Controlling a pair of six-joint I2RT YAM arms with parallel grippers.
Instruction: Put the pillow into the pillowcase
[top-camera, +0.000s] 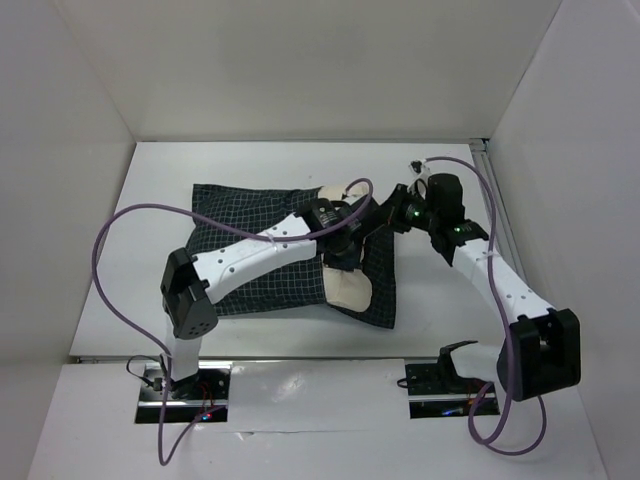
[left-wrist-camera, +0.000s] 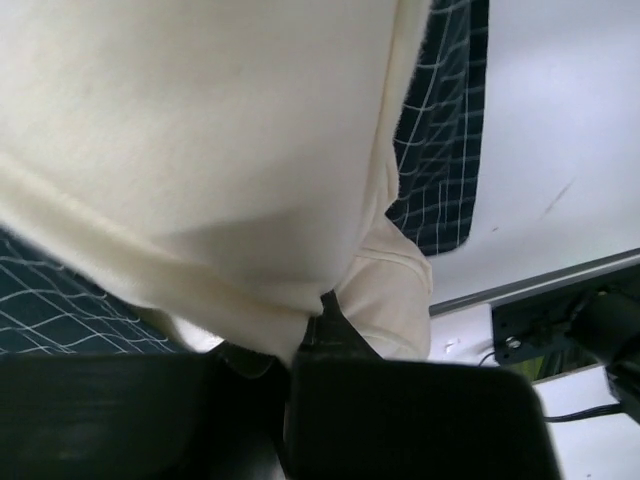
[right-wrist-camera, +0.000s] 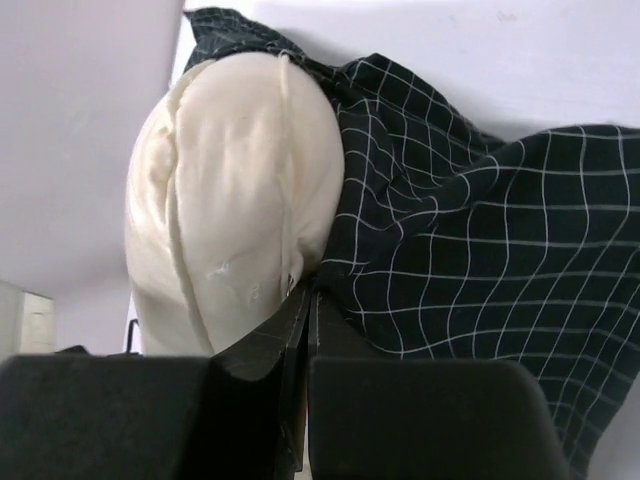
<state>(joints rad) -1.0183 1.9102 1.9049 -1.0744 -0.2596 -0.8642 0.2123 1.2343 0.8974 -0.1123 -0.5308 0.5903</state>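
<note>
L gripper (left-wrist-camera: 310, 325) jaws pinch plump cream pillow (right-wrist-camera: 240, 180), half inside dark grid-checked fabric pillowcase (top-camera: 240, 205) mid white tabletop (top-camera: 160, 180), R gripper (right-wrist-camera: 305, 295) jaws shut on its hem: stuffing step, next prob. needs pillow pushed deeper w/ hem drawn over.

table (top-camera: 250, 165): white, flat | walls (top-camera: 300, 70): white panels at back and both sides | metal strip (top-camera: 300, 358): runs along table's near edge
</note>
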